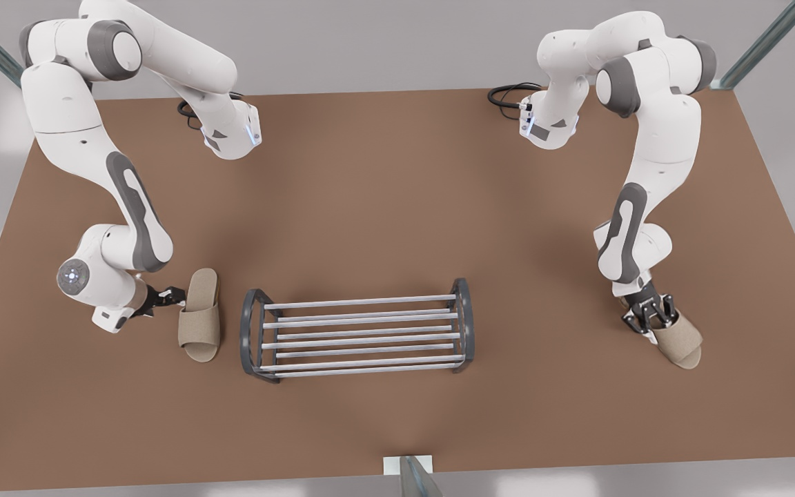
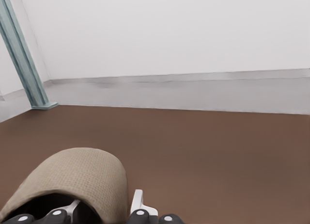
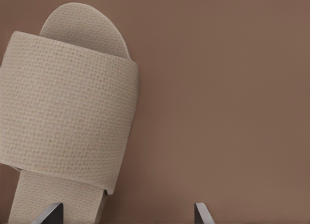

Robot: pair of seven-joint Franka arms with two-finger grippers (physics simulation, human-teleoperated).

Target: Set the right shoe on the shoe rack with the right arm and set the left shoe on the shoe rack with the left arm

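Note:
The shoe rack [image 1: 363,301] stands low in the middle of the brown table. The right shoe [image 1: 199,316], a beige woven slipper, lies flat beside the rack's end on the front view's left. My right gripper [image 1: 163,298] sits at its outer side, open; in the right wrist view the gripper [image 3: 126,214] straddles the edge of the slipper [image 3: 68,107]. The left shoe [image 1: 679,339] lies far out on the front view's right. My left gripper [image 1: 651,319] is down at its heel end, open, with one finger under the strap [image 2: 77,178] and one outside it.
The table [image 1: 397,207] is bare between the rack and the left shoe. Black cables [image 1: 508,93] lie by the arm bases at the back. A metal post [image 1: 411,476] rises at the table's near edge, and another post [image 2: 22,54] stands beyond the left shoe.

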